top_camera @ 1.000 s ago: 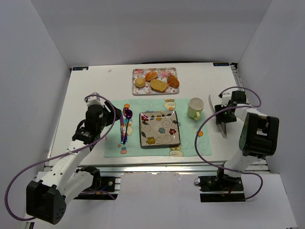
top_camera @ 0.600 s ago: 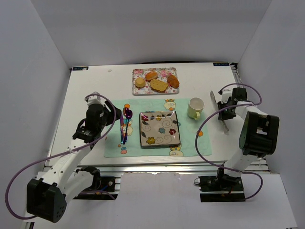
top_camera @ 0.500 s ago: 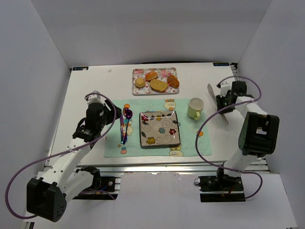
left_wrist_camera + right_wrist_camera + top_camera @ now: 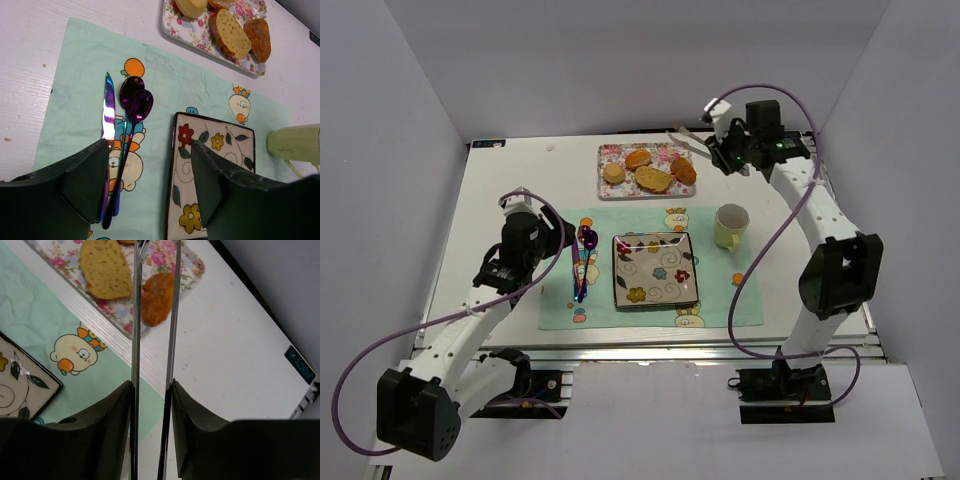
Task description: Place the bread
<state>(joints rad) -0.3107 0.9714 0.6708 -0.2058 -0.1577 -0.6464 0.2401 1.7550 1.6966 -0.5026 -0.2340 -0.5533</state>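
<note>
- Your right tool (image 4: 150,390) is clamped on a pair of metal tongs (image 4: 136,315), one finger pressed against each arm.
- Those arms reach over the floral tray (image 4: 116,310); the brown bread piece (image 4: 157,297) shows in the narrow gap between them, with the bread slice (image 4: 105,270) just beside.
- Both breads lie on that tray, at the table's (image 4: 520,180) far side.
- Your left tool (image 4: 150,155) gapes wide and holds nothing, above the green placemat (image 4: 75,75), near the knife (image 4: 108,110) and the patterned plate (image 4: 215,165).

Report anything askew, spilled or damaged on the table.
Nothing spilled or broken. The mug stands upright, the plate sits on the placemat, bread lies on the tray. Only the two spoons overlap beside the knife.
</note>
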